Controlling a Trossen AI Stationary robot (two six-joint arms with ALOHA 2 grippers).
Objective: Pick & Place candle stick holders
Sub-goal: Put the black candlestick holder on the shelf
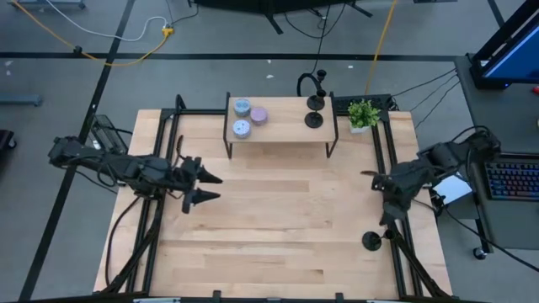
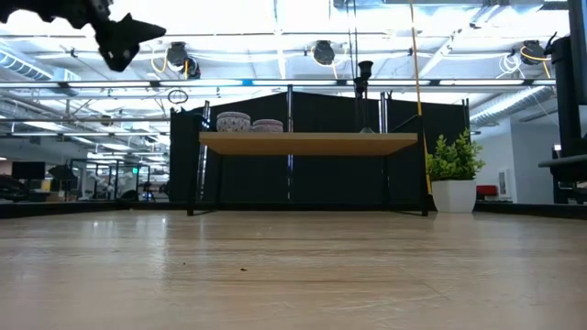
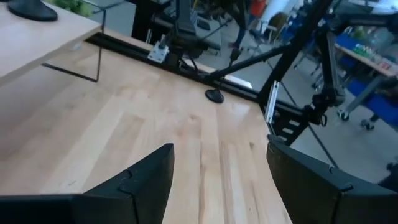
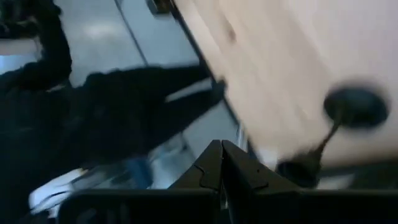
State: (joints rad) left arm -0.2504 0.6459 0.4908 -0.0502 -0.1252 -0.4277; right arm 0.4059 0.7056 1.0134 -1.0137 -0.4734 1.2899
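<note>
Black matte candle stick holders: two (image 1: 315, 109) on my small wooden shelf (image 1: 282, 135) at the table's far edge, one (image 1: 371, 241) near the right edge.
My left gripper (image 1: 205, 187) hovers with jaws apart, empty; my right gripper (image 1: 386, 220) is closed, empty, beside that holder.

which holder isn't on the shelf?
The holder on the table by the right gripper; the other two stand on the shelf.

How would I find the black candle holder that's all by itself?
Start at the wooden table and go to its front right edge, near the right arm. The lone candle stick holder stands there on the bare tabletop, while the other two holders sit up on the small shelf.
</note>
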